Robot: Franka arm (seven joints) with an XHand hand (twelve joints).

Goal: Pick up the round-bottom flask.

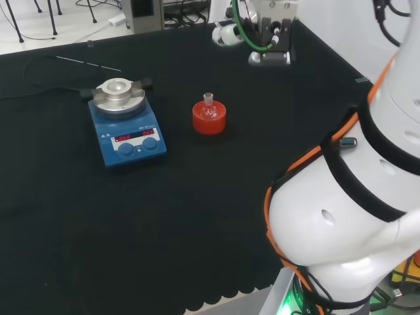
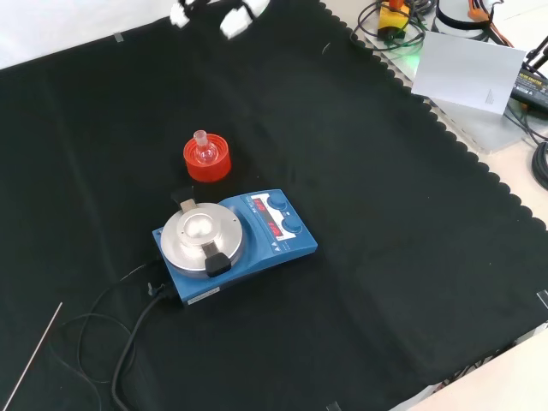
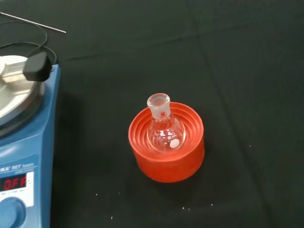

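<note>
One clear glass round-bottom flask point(image 3: 164, 131) sits upright in one red ribbed ring stand point(image 3: 166, 142) beside one blue hotplate point(image 2: 235, 243); robot hand point(image 2: 235, 19) finger state: open.

Blue hotplate stirrer point(image 2: 235, 246) w/ cable, thin rod point(image 1: 88, 64), maybe wire
</note>
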